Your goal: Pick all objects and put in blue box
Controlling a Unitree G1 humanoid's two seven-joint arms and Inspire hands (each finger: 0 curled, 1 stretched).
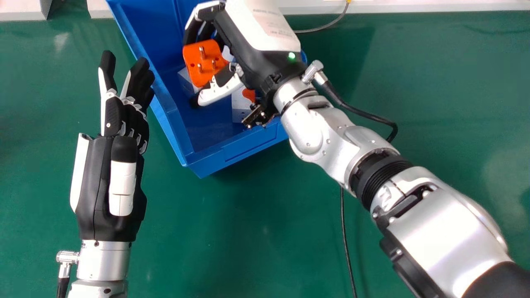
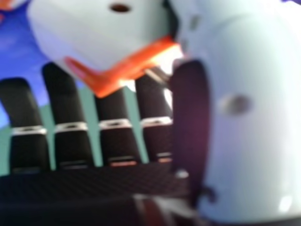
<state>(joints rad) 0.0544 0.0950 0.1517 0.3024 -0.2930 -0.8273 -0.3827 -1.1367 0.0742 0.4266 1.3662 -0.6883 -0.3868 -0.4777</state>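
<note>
Right hand (image 1: 252,54) slants over blue box (image 1: 248,145), pinching orange adapter (image 1: 196,60).

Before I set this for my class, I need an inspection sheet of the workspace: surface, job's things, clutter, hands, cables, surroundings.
Surface: green tabletop, faint light patches.
Job's things: orange-faced plug adapter, pins exposed, held over the blue box; a white-and-orange object inside it.
Clutter: nothing seen.
Hands: right hand grips the adapter; left hand open beside the box.
Cables: one at each wrist; another on the tabletop; one beyond the box.
Surroundings: white ledge along the far edge.
</note>
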